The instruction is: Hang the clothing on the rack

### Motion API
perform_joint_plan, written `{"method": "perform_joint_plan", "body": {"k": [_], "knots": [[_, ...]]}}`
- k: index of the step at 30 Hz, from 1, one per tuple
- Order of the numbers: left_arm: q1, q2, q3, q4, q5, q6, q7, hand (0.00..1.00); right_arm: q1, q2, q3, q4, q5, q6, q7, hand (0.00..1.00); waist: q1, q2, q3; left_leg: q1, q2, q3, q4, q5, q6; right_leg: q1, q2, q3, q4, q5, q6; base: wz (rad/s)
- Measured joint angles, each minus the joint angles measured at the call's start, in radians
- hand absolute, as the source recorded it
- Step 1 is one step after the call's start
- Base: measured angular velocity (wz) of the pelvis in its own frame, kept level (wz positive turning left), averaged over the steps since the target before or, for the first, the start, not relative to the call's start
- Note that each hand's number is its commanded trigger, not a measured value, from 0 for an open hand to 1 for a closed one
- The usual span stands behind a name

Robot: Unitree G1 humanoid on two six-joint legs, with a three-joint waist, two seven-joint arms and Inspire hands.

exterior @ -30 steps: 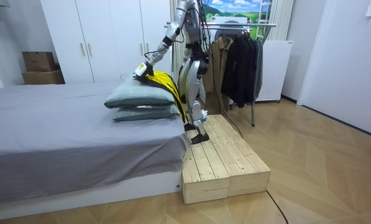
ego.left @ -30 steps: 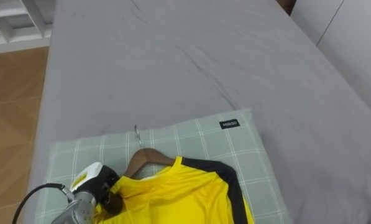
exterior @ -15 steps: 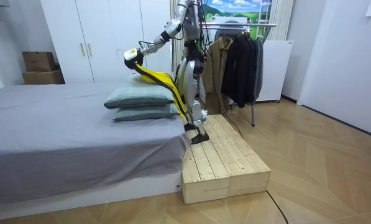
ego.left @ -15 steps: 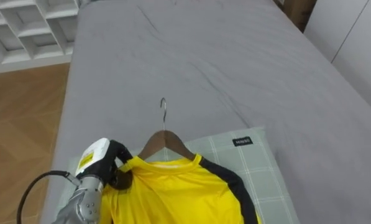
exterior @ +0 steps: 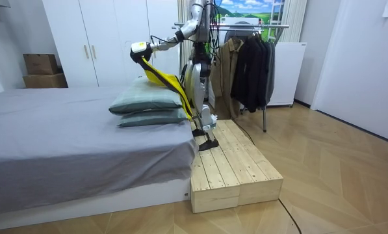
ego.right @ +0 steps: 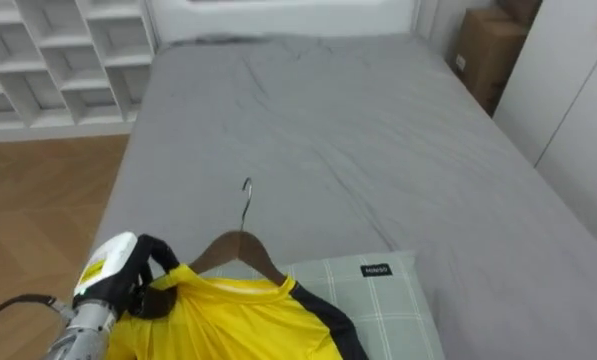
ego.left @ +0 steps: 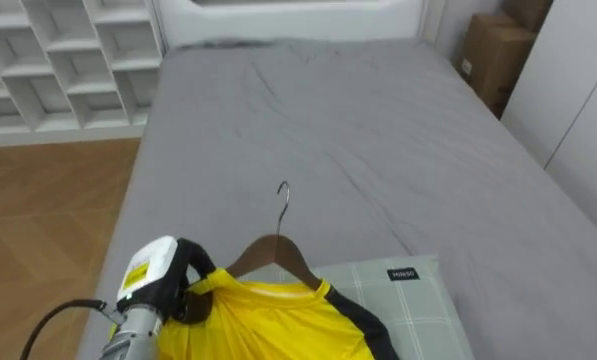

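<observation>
Bed, one, grey cover, nothing else on it but the pillows. Rack, one, behind the robot, holding several dark garments packed too close to count. Wooden platform, one, set against the pillow end of the bed; the robot stands on it, facing the bed. White shelf unit, one, on the far side of the bed. Cardboard boxes, two, stacked by the wardrobe. Pillows, two, green check, one on top of the other at the near end of the bed. Shirt, one, yellow with a dark band at the shoulder, already on its hanger; the upper part is held above the pillows, while the lower part trails down past their near end toward the platform. Hanger, one, wooden with a metal hook, the hook upright and free. Left hand, one, its fingers clenched on the left shoulder of the shirt where it covers the hanger's end, arm stretched out over the pillows. Progress, as judged: dressing the hanger and picking it up look done. What is left is to turn to the rack, carry the shirt across, set the hook over the rail and let go.
</observation>
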Motion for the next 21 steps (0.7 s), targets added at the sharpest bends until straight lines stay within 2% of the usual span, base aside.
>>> {"method": "perform_joint_plan", "body": {"k": [4, 7, 10, 14, 17, 21], "knots": [[0.028, 0.0, 0.0, -0.081, -0.012, 0.0, 0.004, 1.0, 0.003, 0.004, 0.0, 0.0, -0.023, 0.002, -0.021, 0.0, 0.004, 0.0, 0.0006, 0.017, -0.003, -0.001, -0.023, 0.01, 0.001, 0.022, 0.001, 0.0, -0.022, 0.009, 0.002, 0.0], [0.074, 0.0, 0.0, -0.158, -0.08, 0.0, 0.005, 1.0, 0.014, 0.014, -0.015, -0.008, -0.025, 0.001, -0.035, 0.0, 0.005, -0.002, 0.001, 0.024, -0.002, -0.001, -0.032, 0.011, 0.0, 0.025, 0.001, -0.003, -0.024, 0.009, 0.001, 0.0], [0.113, 0.0, 0.005, -0.185, -0.155, -0.001, 0.004, 1.0, 0.051, 0.021, -0.043, -0.038, -0.03, 0.001, -0.045, 0.0, 0.005, -0.004, 0.0019, 0.037, -0.001, -0.007, -0.038, 0.011, 0.0, 0.04, 0.001, -0.013, -0.028, 0.009, 0.001, 0.06], [0.118, 0.007, 0.026, -0.19, -0.195, -0.001, 0.005, 1.0, 0.051, 0.022, -0.091, -0.04, -0.082, 0.0, -0.076, 0.0, 0.004, -0.01, 0.0058, 0.053, -0.002, -0.011, -0.052, 0.011, 0.0, 0.057, 0.001, -0.013, -0.043, 0.01, 0.002, 0.0], [0.119, 0.018, 0.026, -0.199, -0.227, -0.001, 0.008, 1.0, 0.052, 0.021, -0.096, -0.045, -0.15, 0.001, -0.116, 0.0, 0.004, -0.017, 0.0082, 0.065, -0.004, -0.011, -0.059, 0.011, 0.0, 0.072, 0.001, -0.012, -0.056, 0.01, 0.003, 0.0], [0.166, 0.026, 0.033, -0.265, -0.217, -0.001, 0.008, 1.0, 0.086, 0.019, -0.15, -0.167, -0.361, 0.021, -0.133, 0.0, 0.003, -0.022, 0.011, 0.08, -0.005, -0.008, -0.071, 0.012, 0.001, 0.082, 0.001, -0.01, -0.057, 0.011, 0.004, -0.01]]}}
